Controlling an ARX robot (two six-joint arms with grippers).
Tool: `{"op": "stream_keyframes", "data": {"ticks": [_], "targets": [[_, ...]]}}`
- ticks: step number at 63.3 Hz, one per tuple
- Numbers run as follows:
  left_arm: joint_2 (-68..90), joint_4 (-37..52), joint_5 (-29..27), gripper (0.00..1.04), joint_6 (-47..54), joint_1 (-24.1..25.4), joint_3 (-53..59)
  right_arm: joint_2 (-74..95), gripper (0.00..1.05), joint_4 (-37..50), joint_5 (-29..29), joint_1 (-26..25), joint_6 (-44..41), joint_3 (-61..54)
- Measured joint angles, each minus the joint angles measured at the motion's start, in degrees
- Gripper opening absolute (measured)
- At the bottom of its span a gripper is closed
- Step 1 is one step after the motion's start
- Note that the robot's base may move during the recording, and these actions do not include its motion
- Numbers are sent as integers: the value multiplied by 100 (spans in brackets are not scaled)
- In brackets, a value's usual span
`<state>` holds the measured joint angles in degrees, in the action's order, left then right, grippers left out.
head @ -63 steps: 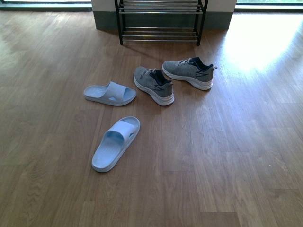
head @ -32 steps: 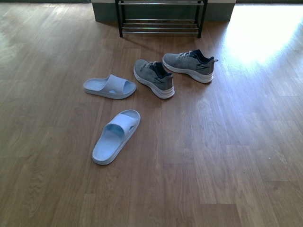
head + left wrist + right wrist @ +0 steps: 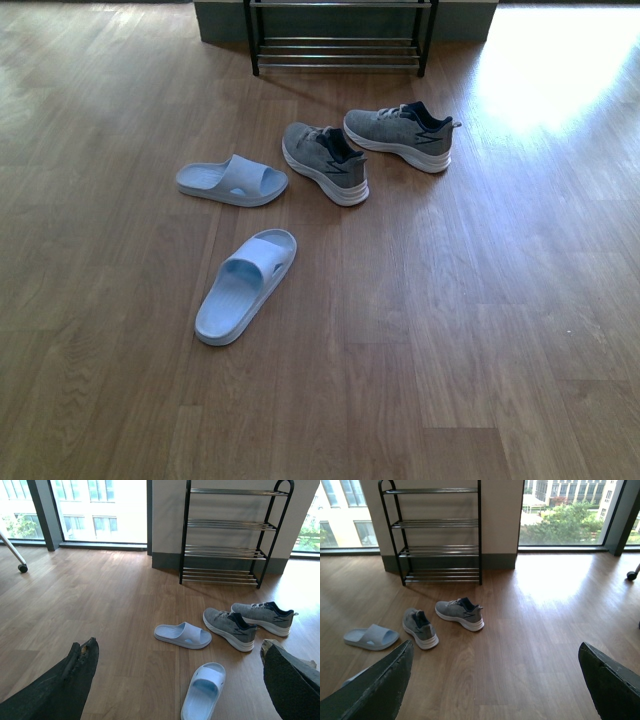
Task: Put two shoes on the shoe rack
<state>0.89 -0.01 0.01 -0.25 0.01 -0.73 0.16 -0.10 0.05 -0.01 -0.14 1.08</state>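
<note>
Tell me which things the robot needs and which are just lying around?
Needed for the job: nearer grey sneaker, farther grey sneaker, shoe rack.
Just lying about: far blue slipper, near blue slipper.

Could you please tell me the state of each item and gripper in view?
Nearer grey knit sneaker with white sole: upright on floor, off rack.
Farther grey knit sneaker: upright on floor, off rack.
Black metal shoe rack with silver bars: standing, visible tiers empty.
Farther light blue slide sandal: sole down on floor.
Nearer light blue slide sandal: sole down on floor.
Left gripper: open, empty.
Right gripper: open, empty.
</note>
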Motion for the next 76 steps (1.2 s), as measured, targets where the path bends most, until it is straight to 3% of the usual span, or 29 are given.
{"op": "stream_keyframes", "data": {"ticks": [76], "targets": [[0, 0, -2, 95, 0, 0, 0, 0, 96, 0, -9, 0, 0, 0]]}}
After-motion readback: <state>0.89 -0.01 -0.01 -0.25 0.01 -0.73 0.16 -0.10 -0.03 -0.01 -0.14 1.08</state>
